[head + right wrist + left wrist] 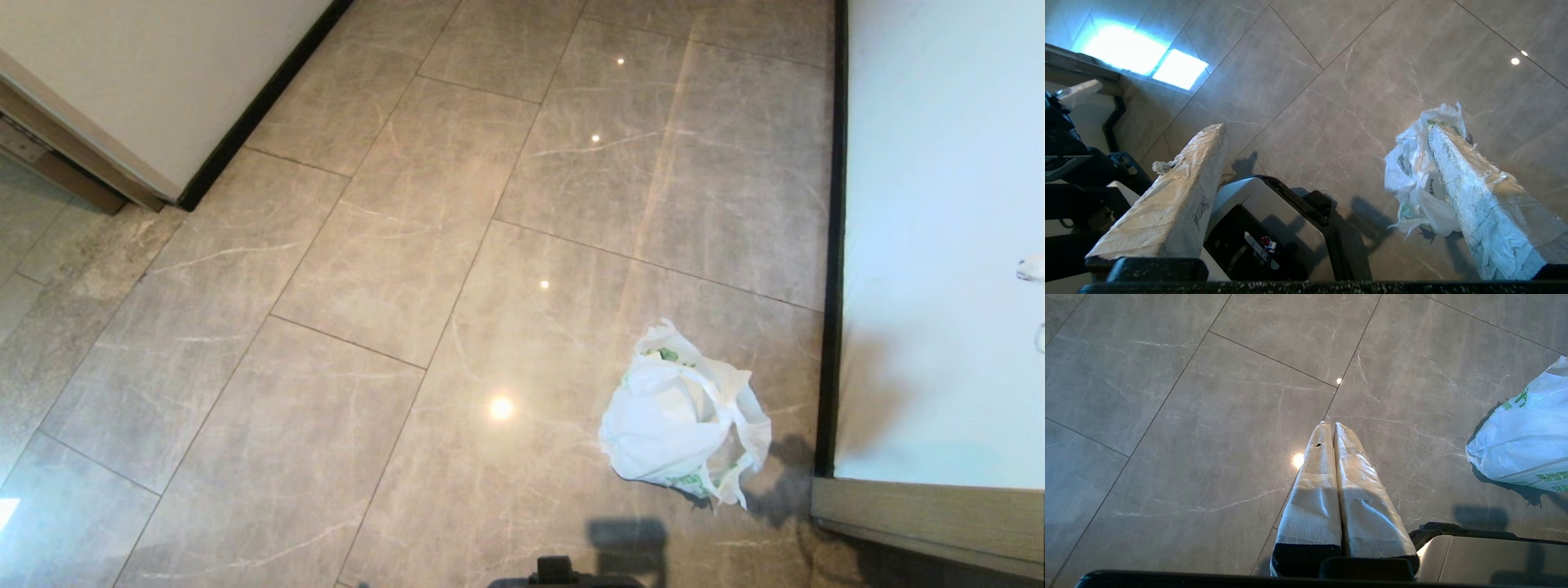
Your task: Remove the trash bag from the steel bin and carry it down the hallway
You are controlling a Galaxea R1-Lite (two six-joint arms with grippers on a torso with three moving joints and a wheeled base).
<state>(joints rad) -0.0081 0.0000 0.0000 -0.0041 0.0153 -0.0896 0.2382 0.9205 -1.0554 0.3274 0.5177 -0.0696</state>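
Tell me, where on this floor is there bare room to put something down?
Most of the tiled floor lies bare, from the black baseboard at the left wall across to the trash bag. The tight spot is by the right wall, where the bag sits close to it.

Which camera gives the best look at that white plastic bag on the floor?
The head view: the whole trash bag lies unobstructed on the tiles. The left wrist view catches only its edge; in the right wrist view a finger of the open right gripper hides part.
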